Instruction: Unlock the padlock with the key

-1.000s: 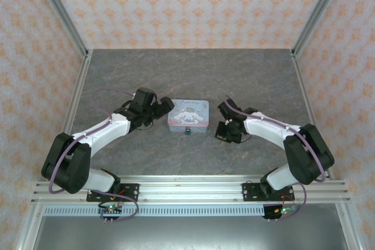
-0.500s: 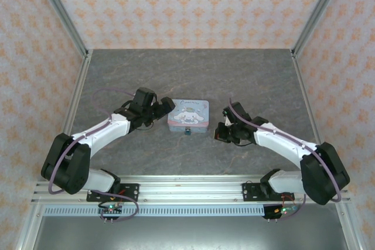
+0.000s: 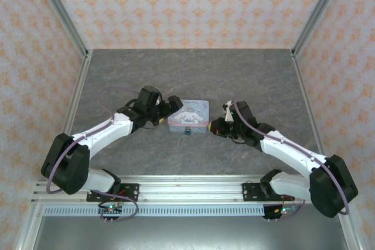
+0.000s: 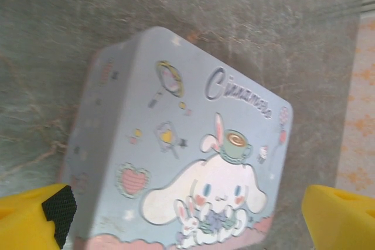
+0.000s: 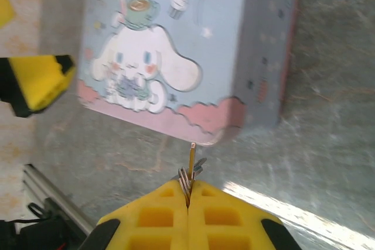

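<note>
Key point(image 5: 191, 157) is grasped by the clenched right gripper point(image 5: 187, 196), and its tip is pointed at the near wall of the tin point(image 5: 176, 27). The padlock point(image 3: 188, 131) is seen against this wall. The left gripper point(image 4: 187, 226) is spread wide, released, at the tin's left side.

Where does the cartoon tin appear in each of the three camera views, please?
Top external: the tin sits at the middle of the grey table.
Left wrist: centre, lid up, running off the bottom edge.
Right wrist: upper middle, just beyond the key pinched in the right gripper.
Shared landmark: the white dog printed on the lid.
</note>
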`<state>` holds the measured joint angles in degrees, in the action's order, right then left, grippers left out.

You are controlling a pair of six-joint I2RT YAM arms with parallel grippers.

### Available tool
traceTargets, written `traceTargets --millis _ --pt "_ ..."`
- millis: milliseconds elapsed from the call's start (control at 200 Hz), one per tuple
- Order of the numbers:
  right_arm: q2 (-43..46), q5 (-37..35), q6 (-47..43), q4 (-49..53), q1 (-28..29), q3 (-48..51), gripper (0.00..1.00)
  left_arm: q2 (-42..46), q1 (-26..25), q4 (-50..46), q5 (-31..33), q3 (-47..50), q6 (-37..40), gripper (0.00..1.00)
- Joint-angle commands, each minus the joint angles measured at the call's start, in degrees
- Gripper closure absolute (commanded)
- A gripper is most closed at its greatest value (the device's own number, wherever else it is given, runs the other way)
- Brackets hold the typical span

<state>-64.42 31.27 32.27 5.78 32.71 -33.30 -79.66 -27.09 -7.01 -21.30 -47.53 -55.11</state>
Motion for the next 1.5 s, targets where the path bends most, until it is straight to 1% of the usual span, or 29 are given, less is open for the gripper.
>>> traceTargets --millis 0,120,325,445,606,846,1026,1141,1181,1326,1496 --pt "1.14 1.94 3.37 -7.68 -0.42 0.97 1.00 -0.93 -1.30 2.97 -2.31 -2.31 -4.49 0.00" --pt "1.05 2.29 8.06 -12.67 -1.03 1.47 1.00 -1.43 -2.49 5.24 -3.38 -2.49 -8.69 0.00" --pt "1.06 1.72 16.29 -23.25 -1.18 2.78 1.00 -1.77 -3.62 9.36 -3.93 -2.00 -18.05 0.08" --pt "0.92 1.13 18.85 -27.16 -1.24 2.76 1.00 -2.24 -4.02 11.17 -4.15 -2.73 -23.31 0.11" --pt "0.72 0.86 18.72 -29.69 -1.19 2.10 1.00 -4.17 -4.65 15.20 -4.91 -3.47 -30.39 0.18" --pt "-1.27 1.52 14.69 -31.72 -1.24 1.09 1.00 -8.85 -5.91 21.72 -6.27 -5.65 -38.35 0.29" --pt "-3.05 1.25 13.56 -33.37 -1.21 0.87 1.00 -11.02 -6.78 23.84 -6.35 -6.84 -41.34 0.36" --pt "-3.10 1.08 13.09 -33.83 -1.24 0.61 1.00 -11.69 -7.24 23.96 -6.21 -7.45 -41.91 0.41" --pt "-4.58 1.01 13.08 -34.01 -1.24 0.53 1.00 -11.86 -7.44 24.04 -6.14 -7.70 -42.09 0.43" --pt "-5.88 1.08 13.04 -34.76 -1.19 0.12 1.00 -12.51 -8.22 24.36 -6.04 -8.40 -42.57 0.45" --pt "-6.65 1.11 12.91 -35.30 -1.50 0.10 1.00 -12.71 -8.59 24.06 -5.79 -8.62 -42.67 0.53"
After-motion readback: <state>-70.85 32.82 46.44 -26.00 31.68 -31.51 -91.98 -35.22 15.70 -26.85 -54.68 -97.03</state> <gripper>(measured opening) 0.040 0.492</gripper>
